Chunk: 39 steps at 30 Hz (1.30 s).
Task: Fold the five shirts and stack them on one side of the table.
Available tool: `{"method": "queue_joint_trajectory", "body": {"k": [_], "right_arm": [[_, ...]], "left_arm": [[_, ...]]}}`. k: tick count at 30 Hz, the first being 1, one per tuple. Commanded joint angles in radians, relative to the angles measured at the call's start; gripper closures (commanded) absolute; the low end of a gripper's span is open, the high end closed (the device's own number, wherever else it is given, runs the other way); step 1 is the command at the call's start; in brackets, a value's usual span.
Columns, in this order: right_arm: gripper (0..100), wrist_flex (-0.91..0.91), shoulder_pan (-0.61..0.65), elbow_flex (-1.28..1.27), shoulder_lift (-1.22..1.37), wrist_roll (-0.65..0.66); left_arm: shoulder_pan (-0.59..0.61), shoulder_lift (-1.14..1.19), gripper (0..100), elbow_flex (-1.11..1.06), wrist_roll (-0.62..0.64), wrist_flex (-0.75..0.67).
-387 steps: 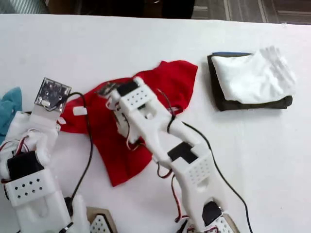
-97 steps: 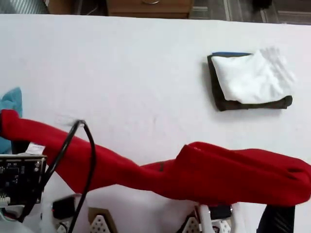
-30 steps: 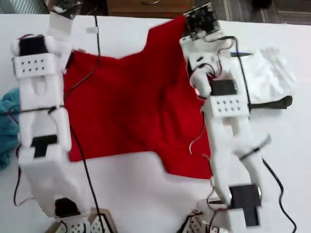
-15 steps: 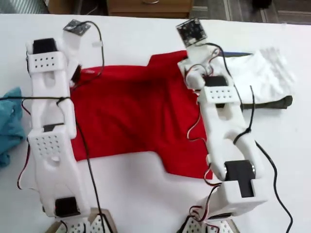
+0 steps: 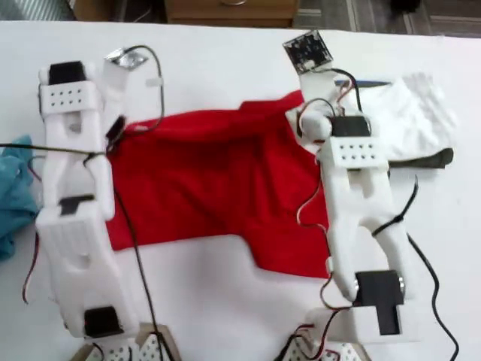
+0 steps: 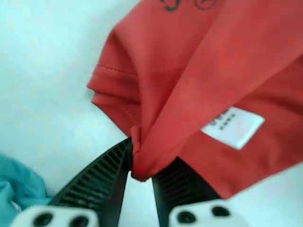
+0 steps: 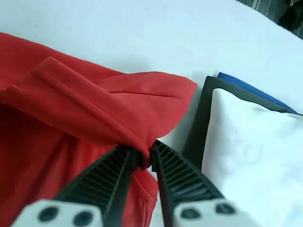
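The white tabletop (image 5: 225, 53) carries the red shirt (image 5: 203, 188), spread wide and mostly flat in smooth woven cloth, rumpled into soft ridges along its far edge. The left arm (image 5: 71, 210) lies along the red shirt's left side and the right arm (image 5: 361, 195) crosses its right side, both in white plastic with loose cables trailing over the cloth. Just beyond the red shirt's far right corner sits a folded stack: a crinkled white shirt (image 5: 406, 116) on top of a dark shirt (image 5: 436, 156), with a thin blue edge (image 7: 255, 92) showing beneath. Off the red shirt's left side, behind the left arm, a teal shirt (image 5: 13, 195) lies crumpled. The left gripper (image 6: 142, 161) sits at the red shirt's far left corner, its black ribbed fingers (image 6: 104, 175) pressed onto a gathered fold near the stitched hem. The right gripper (image 7: 144, 153) is at the far right corner, close to the stack, its ribbed fingers (image 7: 104, 177) nearly together and pinching a seamed fold. A small white label (image 6: 232, 126) hangs on the red shirt just beside the left gripper
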<state>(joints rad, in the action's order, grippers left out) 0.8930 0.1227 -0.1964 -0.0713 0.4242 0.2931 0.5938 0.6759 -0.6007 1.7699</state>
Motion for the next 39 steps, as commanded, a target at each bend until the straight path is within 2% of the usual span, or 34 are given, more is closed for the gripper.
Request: {"method": "queue_joint_trajectory", "body": {"k": [1, 9, 14, 20, 27, 32, 39], "right_arm": [[97.8, 0.058, 0.005, 0.002, -0.09, 0.049], [97.8, 0.065, 0.013, -0.336, -0.387, 0.123], [97.8, 0.077, -0.005, -0.537, -0.618, 0.146], [97.8, 0.173, -0.042, -0.7, -0.835, 0.226], [97.8, 0.257, -0.088, -0.807, -0.981, 0.292], [97.8, 0.271, -0.088, -0.902, -1.049, 0.296], [97.8, 0.384, -0.088, -0.921, -1.17, 0.299]], "left_arm": [[-0.003, -0.252, 97, -0.229, -0.032, -0.037], [-0.006, -0.608, 97, -0.826, -0.091, -0.245], [-0.005, -0.738, 97, -1.075, -0.126, -0.351], [0.021, -0.758, 97, -1.184, -0.124, -0.411], [0.026, -0.758, 97, -1.23, -0.126, -0.41], [0.026, -0.764, 97, -1.297, -0.126, -0.419], [0.028, -0.764, 97, -1.392, -0.126, -0.474]]}}
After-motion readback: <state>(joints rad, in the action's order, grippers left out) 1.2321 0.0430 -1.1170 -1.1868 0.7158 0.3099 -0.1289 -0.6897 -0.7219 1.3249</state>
